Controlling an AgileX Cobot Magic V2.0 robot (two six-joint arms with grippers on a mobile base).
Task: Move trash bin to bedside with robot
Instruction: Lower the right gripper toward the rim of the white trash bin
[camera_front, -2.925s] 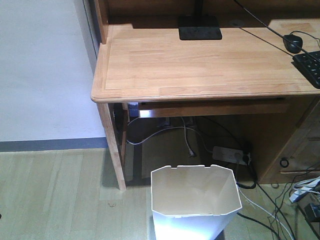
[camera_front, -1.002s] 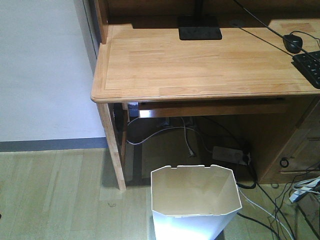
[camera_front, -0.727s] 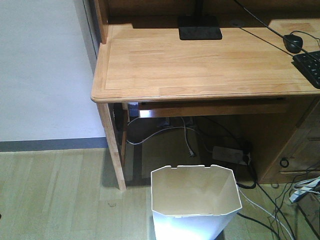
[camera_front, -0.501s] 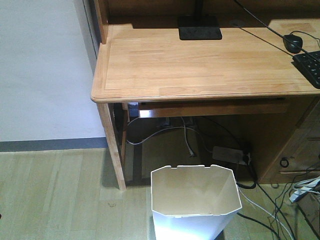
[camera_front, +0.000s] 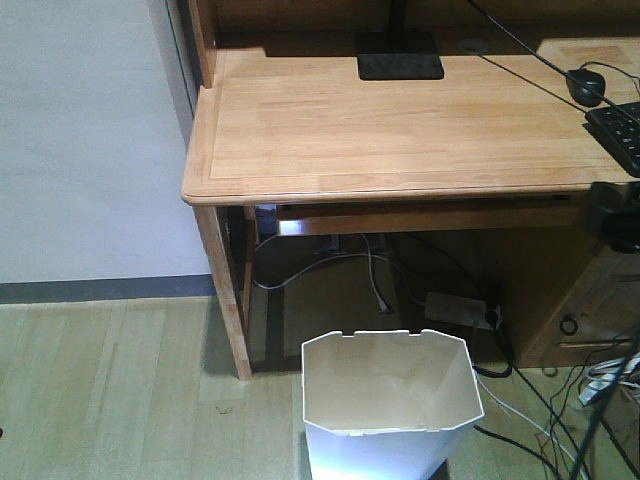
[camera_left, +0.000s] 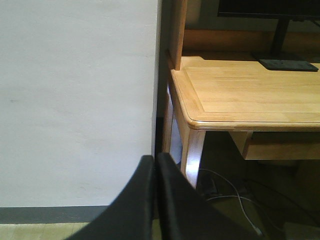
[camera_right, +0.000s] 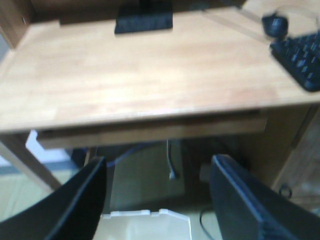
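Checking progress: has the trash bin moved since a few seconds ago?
No. The trash bin sits at the same spot in the front view, just right of the desk leg.

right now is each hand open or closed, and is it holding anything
Left hand: closed, holding nothing.
Right hand: open, holding nothing, not touching the trash bin.

1. The light wooden counter fills the upper view, with a black monitor base at its back edge.
2. At its right end lie a black mouse and, nearer, a black keyboard, cut off by the frame.
3. On the pale plank floor, the white trash bin stands upright just before the counter.
4. A white power strip and loose cables lie on the floor beneath.
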